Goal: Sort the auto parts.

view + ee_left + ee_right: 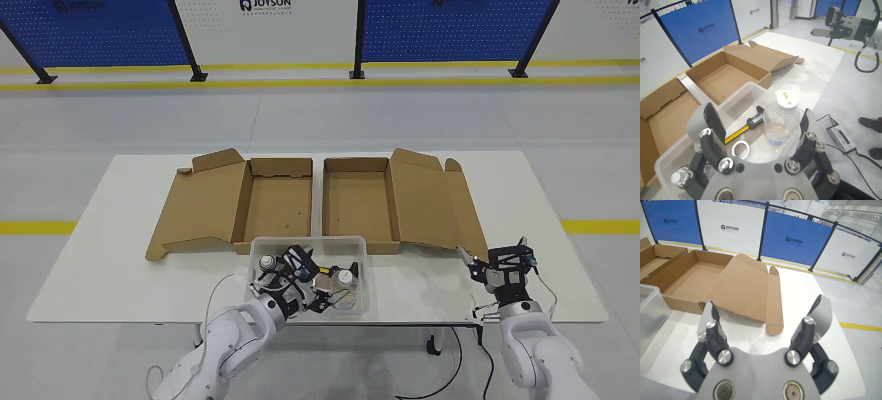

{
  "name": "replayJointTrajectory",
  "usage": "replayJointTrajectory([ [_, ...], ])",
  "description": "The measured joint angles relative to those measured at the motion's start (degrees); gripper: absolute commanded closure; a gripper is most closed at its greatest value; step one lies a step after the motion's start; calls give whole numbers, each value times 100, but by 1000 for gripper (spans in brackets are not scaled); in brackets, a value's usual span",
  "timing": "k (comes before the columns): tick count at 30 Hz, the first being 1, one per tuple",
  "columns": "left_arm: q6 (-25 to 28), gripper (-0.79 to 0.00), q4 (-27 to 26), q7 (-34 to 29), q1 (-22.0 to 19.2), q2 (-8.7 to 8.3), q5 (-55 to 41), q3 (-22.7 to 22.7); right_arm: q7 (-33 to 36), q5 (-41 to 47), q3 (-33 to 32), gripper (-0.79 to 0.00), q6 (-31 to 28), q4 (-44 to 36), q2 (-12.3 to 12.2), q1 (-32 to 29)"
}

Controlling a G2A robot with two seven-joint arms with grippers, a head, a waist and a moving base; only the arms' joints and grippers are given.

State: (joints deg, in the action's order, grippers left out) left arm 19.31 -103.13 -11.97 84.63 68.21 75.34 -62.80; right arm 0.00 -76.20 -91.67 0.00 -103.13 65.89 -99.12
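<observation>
Upright in the bin (750,84): label-bearing bottle (780,123); lying flat: digital caliper (753,121)

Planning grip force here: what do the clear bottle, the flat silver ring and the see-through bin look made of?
Clear white-capped bottle: glossy, see-through body suggests plastic, possibly glass. Flat silver ring: probably metal, given its pale sheen. See-through rectangular bin: likely frosted plastic, judging by hazy translucent walls.

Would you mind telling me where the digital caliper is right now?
In the left wrist view, the digital caliper lies flat inside the clear plastic bin, beside the capped bottle and near the metal ring.
</observation>
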Motion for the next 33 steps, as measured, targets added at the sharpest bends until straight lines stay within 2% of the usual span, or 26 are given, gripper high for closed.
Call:
replayJointTrajectory([
  [18,-167,-785,541,-216,-371,157,-360,639,0,0,0,-785,0,0,0,0],
  [33,-159,-785,866,-213,-637,238,-426,867,0,0,0,-785,0,0,0,0],
])
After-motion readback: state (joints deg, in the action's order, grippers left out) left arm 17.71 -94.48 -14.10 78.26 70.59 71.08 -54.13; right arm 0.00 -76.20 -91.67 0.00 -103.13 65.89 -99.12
